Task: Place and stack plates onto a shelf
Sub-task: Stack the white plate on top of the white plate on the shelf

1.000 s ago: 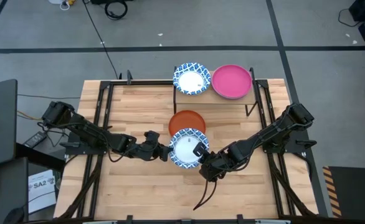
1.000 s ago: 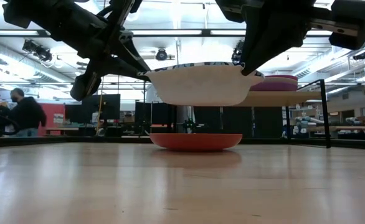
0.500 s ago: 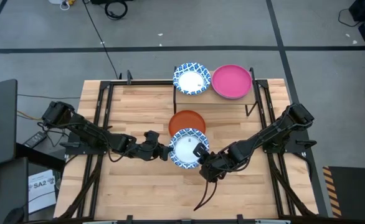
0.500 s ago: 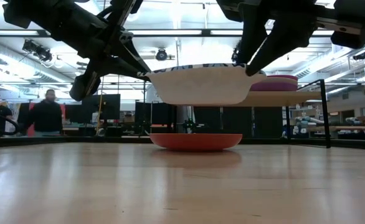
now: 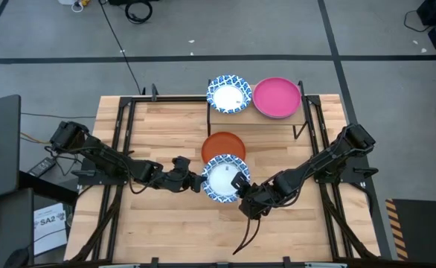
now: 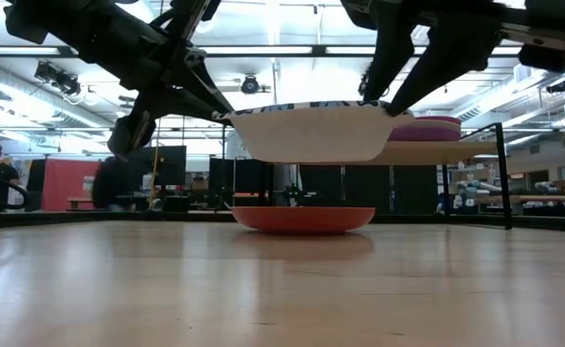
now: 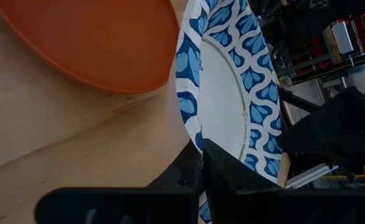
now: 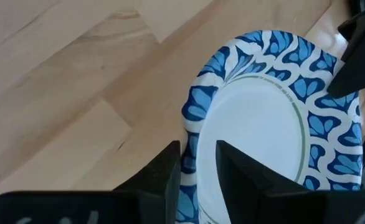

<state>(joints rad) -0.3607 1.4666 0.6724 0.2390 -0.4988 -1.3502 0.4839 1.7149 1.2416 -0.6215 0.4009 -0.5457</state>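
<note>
high view: the patterned plate point(image 5: 223, 179) hangs mid-table between both grippers, overlapping the orange plate point(image 5: 222, 145) so it can go to the shelf point(image 5: 302, 112), where another patterned plate point(image 5: 228, 94) and a pink plate point(image 5: 277, 97) sit. the left gripper point(image 5: 196, 181) reaches in low from the left, the right gripper point(image 5: 245, 189) from the right.

low view: the plate is level, clear above the orange one on the table point(image 6: 263, 289).

left wrist view: the fingers point(image 7: 198, 168) are clamped on the rim.

right wrist view: the fingers point(image 8: 170, 168) stand apart astride the rim, probably no longer pinching, so the hand-off looks done.
</note>
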